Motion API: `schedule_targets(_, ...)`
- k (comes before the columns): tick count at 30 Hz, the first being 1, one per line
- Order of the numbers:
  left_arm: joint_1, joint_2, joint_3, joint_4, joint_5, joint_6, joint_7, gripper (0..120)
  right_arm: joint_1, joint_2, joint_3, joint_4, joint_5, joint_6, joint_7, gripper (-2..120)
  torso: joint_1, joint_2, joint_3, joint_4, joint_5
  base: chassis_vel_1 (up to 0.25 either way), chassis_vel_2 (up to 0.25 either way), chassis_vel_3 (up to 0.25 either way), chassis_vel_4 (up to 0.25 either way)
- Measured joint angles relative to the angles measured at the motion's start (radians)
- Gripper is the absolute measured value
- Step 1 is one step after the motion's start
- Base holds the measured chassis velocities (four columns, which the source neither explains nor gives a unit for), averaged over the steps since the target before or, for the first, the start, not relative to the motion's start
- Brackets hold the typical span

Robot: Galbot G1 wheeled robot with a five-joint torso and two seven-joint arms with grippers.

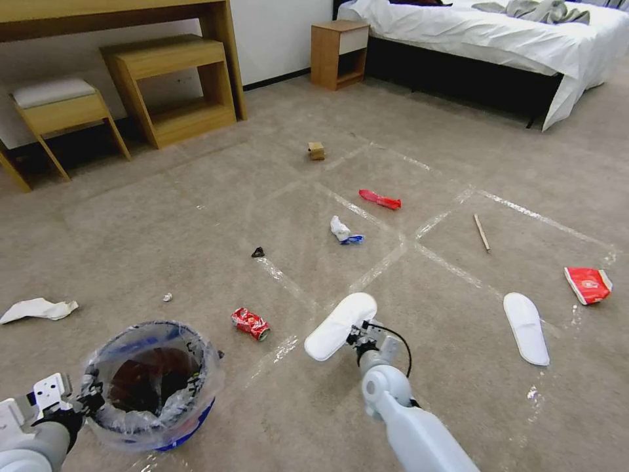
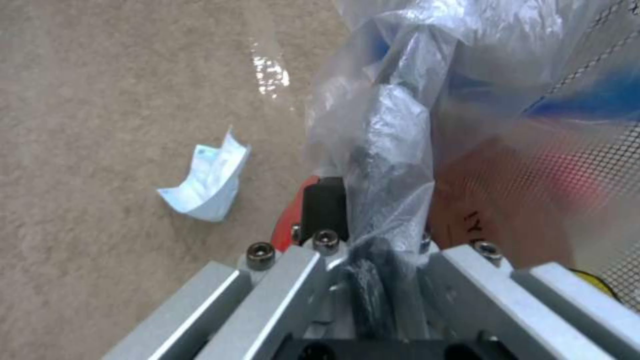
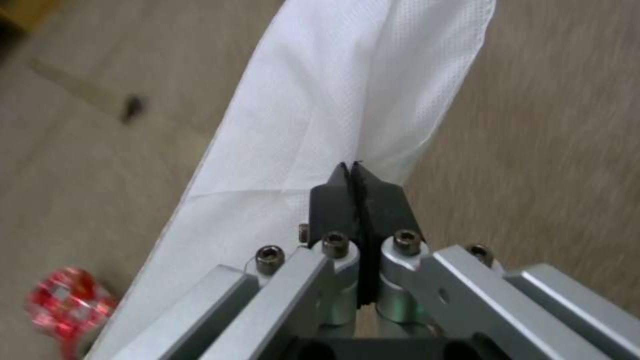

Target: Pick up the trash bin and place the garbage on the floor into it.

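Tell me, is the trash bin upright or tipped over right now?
Upright: the trash bin shows its open mouth facing up, with the left pincer shut on its bag-lined rim.

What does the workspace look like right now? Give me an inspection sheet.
Surface: beige carpet floor crossed by shiny tape strips.
Job's things: trash bin, bag-lined, held at its rim; one white slipper held, second slipper on the floor; red can, red wrappers, white paper, tan box, black scrap, stick lying loose.
Clutter: crumpled white-and-blue scrap.
Grippers: left gripper clamped on the bin rim; right gripper shut on the slipper.
Cables: black cable at the right wrist.
Surroundings: bed, nightstand, wooden desk and stools.
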Motion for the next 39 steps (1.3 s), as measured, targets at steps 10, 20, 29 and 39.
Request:
schedule_targets(10,-0.056,0.044,0.019,-0.022,-0.079,0.032,-0.027,0,-0.087,-0.253,0.071,0.373,0.075,0.077,-0.075,0,0.0,0.0,0.0,0.0,-0.0002,0.0,0.0,0.0,0.0)
schedule_targets(20,-0.113,0.074,0.072,-0.04,-0.139,0.072,-0.054,0,-0.119,-0.506,0.058,0.634,0.078,0.238,-0.215,0,0.0,0.0,0.0,-0.0002,-0.0001,0.0,0.0,0.0,0.0)
schedule_targets(29,-0.119,0.091,0.073,-0.049,-0.172,0.08,-0.066,0,0.055,-0.575,-0.099,0.631,0.077,0.338,-0.332,0,0.0,0.0,0.0,0.0002,-0.0001,0.0,0.0,0.0,0.0)
schedule_targets(39,-0.176,0.129,0.083,-0.052,-0.237,0.091,-0.101,0,0.259,-0.559,-0.215,0.57,0.092,0.369,-0.364,0,0.0,0.0,0.0,0.0001,-0.0002,0.0,0.0,0.0,0.0)
